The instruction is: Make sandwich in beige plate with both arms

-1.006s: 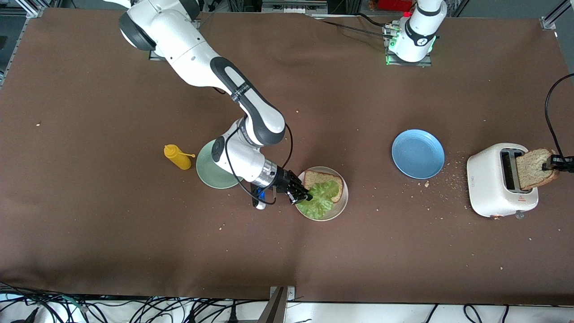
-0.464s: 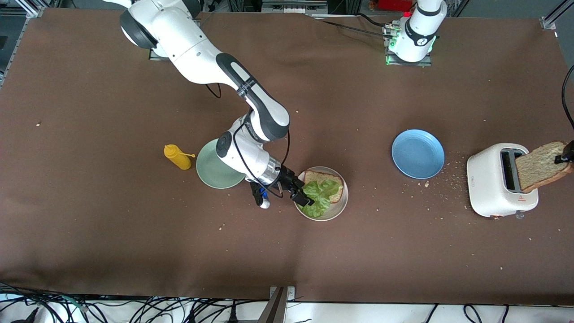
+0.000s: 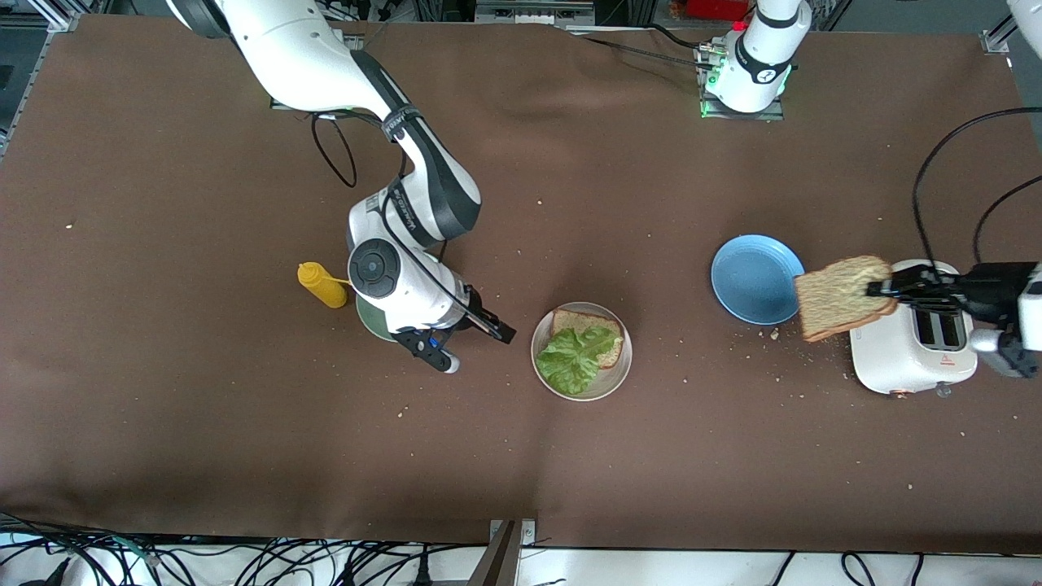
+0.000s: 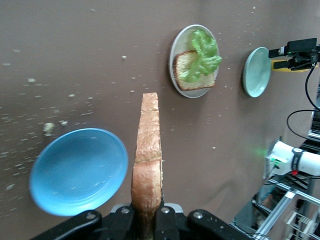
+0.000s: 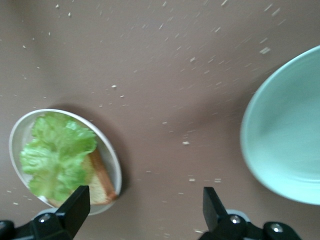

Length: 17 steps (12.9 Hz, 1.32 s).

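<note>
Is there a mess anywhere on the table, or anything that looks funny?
Yes. Pale bread crumbs are scattered on the brown table between the round blue plate and the white toaster. On the round beige plate, the ruffled green lettuce leaf sits askew, hanging off one corner of the brown bread slice.

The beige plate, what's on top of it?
On the beige plate lies one bread slice with a green lettuce leaf over most of it. The bread under the leaf is partly hidden. No second slice is on it yet.

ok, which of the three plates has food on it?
The beige plate, between the mint-green plate and blue plate: it holds a bread slice topped with lettuce. The others are bare.
</note>
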Available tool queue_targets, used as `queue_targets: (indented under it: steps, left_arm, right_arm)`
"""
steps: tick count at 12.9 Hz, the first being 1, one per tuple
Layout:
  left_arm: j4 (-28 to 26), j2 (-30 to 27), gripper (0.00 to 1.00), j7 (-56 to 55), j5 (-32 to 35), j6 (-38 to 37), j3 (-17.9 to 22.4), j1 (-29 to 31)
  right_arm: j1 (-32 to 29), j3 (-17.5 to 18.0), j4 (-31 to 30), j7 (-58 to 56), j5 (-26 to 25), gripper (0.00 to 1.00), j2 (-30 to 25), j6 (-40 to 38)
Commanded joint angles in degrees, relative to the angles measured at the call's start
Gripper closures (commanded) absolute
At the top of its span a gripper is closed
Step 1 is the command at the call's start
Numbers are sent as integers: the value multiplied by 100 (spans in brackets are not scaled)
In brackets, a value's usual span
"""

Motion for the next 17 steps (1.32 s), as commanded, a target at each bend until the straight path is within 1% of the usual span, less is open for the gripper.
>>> queue_targets:
  steps: [1, 2, 3, 5, 7, 8, 9, 10, 11, 12, 13, 14, 15, 16, 17]
  left_arm:
    - [52, 587, 100, -444, -965, 29, 52, -657]
    - [60, 684, 100, -487, -1046, 169, 52, -947]
    - [43, 712, 100, -723, -1116, 423, 52, -1211]
    - [8, 1000, 100, -1154, -1213, 862, 43, -1747]
    - [-1, 1194, 100, -1549, -1459, 1626, 52, -2170]
    - [-1, 1256, 100, -1725, -1538, 1882, 52, -2268]
    - [-1, 1300, 100, -1779, -1617, 2076, 43, -2329]
    - [-1, 1362, 100, -1780, -1714, 2173, 43, -2356]
    - [-1, 1414, 100, -1780, -1863, 2288, 43, -2391]
    - [-27, 1432, 100, -1780, -1960, 2315, 43, -2435]
    - [-123, 1441, 100, -1780, -1978, 2333, 43, -2453]
    - [-133, 1450, 100, -1780, -1978, 2385, 43, -2488]
    - [-168, 1459, 100, -1780, -1978, 2455, 43, -2514]
    - [-177, 1511, 100, -1780, -2057, 2464, 43, -2523]
    - [-177, 1546, 100, -1780, -2179, 2508, 43, -2515]
  right_arm:
    - [34, -440, -363, -1037, -537, 0, -562, -820]
    - [42, -642, -354, -1519, -783, 0, -711, -1154]
    - [34, -835, -363, -1907, -846, 0, -887, -1436]
    - [34, -1432, -363, -2340, -786, 0, -1063, -1990]
    - [16, -1820, -354, -3128, -785, 0, -1274, -2456]
    - [7, -2013, -363, -3498, -777, 0, -1336, -2667]
    - [-80, -2128, -363, -3789, -681, 0, -1380, -2809]
    - [-202, -2147, -424, -3983, -593, 0, -1511, -2827]
    - [-430, -2095, -555, -4081, -566, 0, -1643, -2828]
    - [-606, -2025, -739, -4108, -601, 0, -1888, -2836]
    - [-747, -1806, -958, -4073, -636, 0, -2151, -2784]
    - [-1070, -1552, -1291, -4073, -627, 0, -2389, -2705]
    - [-1396, -1288, -1608, -4099, -732, 0, -2644, -2443]
    - [-1529, -1164, -1881, -4221, -1211, 0, -2881, -2276]
    - [-1740, -1006, -2188, -4266, -1529, 0, -3188, -2109]
